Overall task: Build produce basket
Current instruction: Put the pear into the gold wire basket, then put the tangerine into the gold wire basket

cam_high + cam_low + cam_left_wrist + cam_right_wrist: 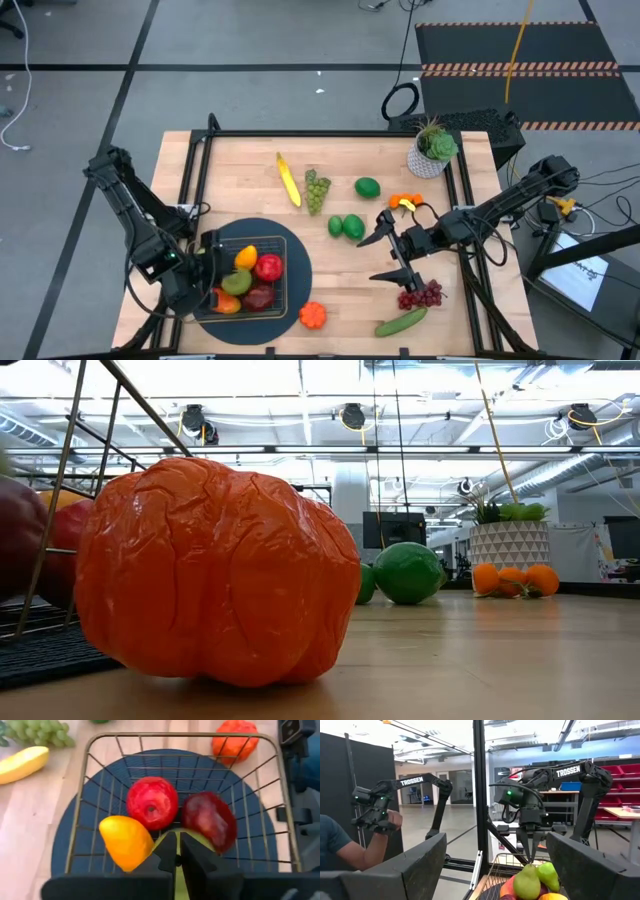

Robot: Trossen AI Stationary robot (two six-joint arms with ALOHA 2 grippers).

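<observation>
The dark wire basket (pixel 283 300) (pixel 80 810) (pixel 75 480) sits on a round dark mat (pixel 300 262). In it lie a red apple (pixel 151 802), a dark red apple (pixel 210 820), a yellow pepper (pixel 125 841) and a green pear (pixel 526 881) (pixel 235 282). My left gripper (pixel 178 851) (pixel 215 262) is over the basket's left side, shut at the pear's top. My right gripper (pixel 388 253) hovers open over bare wood between two limes (pixel 345 226) and the purple grapes (pixel 422 295). An orange pepper (pixel 312 315) (pixel 215 570) rests on the table beside the mat. My left gripper has its fingers (pixel 525 845) pointing down from above, closed together on the pear's narrow top (pixel 529 866). The pear stands upright among the other fruit in the basket. The fingers themselves hide the exact spot in the left wrist view.
On the table lie a banana (pixel 288 180), green grapes (pixel 316 190), a third lime (pixel 367 187), oranges (pixel 405 203) and a cucumber (pixel 400 322). A potted plant (pixel 432 150) stands at the far right corner. A person's arm (pixel 350 852) shows beyond the table.
</observation>
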